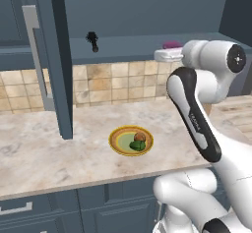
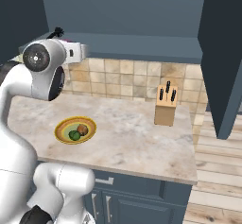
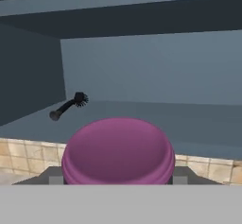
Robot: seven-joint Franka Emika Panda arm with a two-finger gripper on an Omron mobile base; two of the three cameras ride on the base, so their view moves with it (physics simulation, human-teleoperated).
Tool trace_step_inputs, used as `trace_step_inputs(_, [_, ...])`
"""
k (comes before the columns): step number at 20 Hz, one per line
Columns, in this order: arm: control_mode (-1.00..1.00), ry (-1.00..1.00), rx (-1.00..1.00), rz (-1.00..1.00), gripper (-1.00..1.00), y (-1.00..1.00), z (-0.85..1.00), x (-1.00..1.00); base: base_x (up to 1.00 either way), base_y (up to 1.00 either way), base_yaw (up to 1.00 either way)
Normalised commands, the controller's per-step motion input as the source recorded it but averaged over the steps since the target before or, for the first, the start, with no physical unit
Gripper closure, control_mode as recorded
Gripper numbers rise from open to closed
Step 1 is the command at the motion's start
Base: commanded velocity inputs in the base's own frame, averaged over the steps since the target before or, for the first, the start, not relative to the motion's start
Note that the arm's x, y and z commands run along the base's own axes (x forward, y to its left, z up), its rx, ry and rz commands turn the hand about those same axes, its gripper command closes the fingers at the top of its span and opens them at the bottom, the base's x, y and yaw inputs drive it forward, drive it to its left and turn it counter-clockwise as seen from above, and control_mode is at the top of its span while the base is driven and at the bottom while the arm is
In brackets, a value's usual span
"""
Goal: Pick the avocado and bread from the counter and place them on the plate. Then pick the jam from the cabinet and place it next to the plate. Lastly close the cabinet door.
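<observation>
tool (image 3: 118, 180) clenched on the jam (image 3: 118, 151), up at the cabinet (image 1: 147, 11) shelf, right of a black brush (image 1: 92, 41). avocado (image 1: 137, 146) and bread (image 1: 140, 137) touching on the plate (image 1: 118, 137), down on the counter (image 1: 39, 148).

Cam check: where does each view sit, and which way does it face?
Left base: behind the arm's left, looking forward-down at counter, plate, open cabinet; arm lower right.
Right base: behind the arm's right, same counter and plate, knife block; arm lower left.
Hand: along the gripper into the cabinet, jam between its fingers.
Shared: plate, avocado, bread.
</observation>
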Motion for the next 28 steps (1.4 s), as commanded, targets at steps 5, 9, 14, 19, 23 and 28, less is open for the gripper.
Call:
trace_step_inputs(5, [-1.00, 0.04, 0.03, 0.00, 1.00, -0.14, -0.20, -0.32, 0.00, 0.00, 0.00])
trace_step_inputs(9, [-1.00, 0.09, 0.00, 0.00, 1.00, -0.14, -0.33, -0.19, 0.00, 0.00, 0.00])
trace_step_inputs(14, [-1.00, 0.15, 0.01, 0.00, 1.00, -0.14, -0.47, 0.00, 0.00, 0.00, 0.00])
trace_step_inputs(19, [-1.00, 0.14, 0.05, 0.00, 1.00, -0.21, -0.47, 0.00, 0.00, 0.00, 0.00])
trace_step_inputs(23, [-1.00, 0.08, 0.08, 0.00, 1.00, -0.24, -0.45, 0.00, 0.00, 0.00, 0.00])
trace_step_inputs(28, [-1.00, 0.09, 0.08, 0.00, 1.00, -0.15, -0.51, 0.02, 0.00, 0.00, 0.00])
